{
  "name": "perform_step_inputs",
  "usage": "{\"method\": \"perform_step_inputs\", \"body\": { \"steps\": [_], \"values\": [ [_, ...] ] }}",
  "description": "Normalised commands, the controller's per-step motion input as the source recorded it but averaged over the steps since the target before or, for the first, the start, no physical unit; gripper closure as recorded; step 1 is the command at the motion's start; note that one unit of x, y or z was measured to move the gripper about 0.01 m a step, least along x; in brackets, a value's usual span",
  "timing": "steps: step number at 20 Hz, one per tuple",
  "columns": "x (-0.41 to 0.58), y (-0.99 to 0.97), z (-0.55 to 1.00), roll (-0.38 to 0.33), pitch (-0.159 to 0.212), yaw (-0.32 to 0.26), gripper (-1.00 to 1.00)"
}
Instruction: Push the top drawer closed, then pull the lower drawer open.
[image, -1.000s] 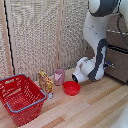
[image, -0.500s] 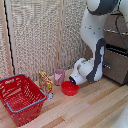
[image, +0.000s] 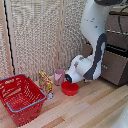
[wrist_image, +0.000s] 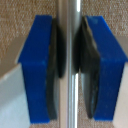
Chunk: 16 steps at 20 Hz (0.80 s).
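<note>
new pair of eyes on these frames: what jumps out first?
The white robot arm bends low toward the dark wooden cabinet at the exterior view's right. In the wrist view, blue gripper fingers flank a slim silver bar handle. A bright red basket sits on the floor at the exterior view's left.

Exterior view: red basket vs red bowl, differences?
The red basket is far larger than the red bowl. The basket is rectangular with lattice walls; the bowl is round and solid-walled. The basket sits at the exterior view's left, the bowl just below the arm. Both are red and upright on the wooden floor.
</note>
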Motion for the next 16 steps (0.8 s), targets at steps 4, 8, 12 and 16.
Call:
{"method": "perform_step_inputs", "body": {
  "steps": [4,8,12,16],
  "values": [
    [0.003,0.4,-0.16,0.021,0.052,0.068,-1.0],
    [0.032,0.02,0.04,0.032,0.007,0.023,-1.0],
    [0.041,0.0,0.4,0.081,-0.057,0.0,-1.0],
    [0.125,0.0,0.6,0.106,-0.07,0.0,-1.0]
  ]
}}
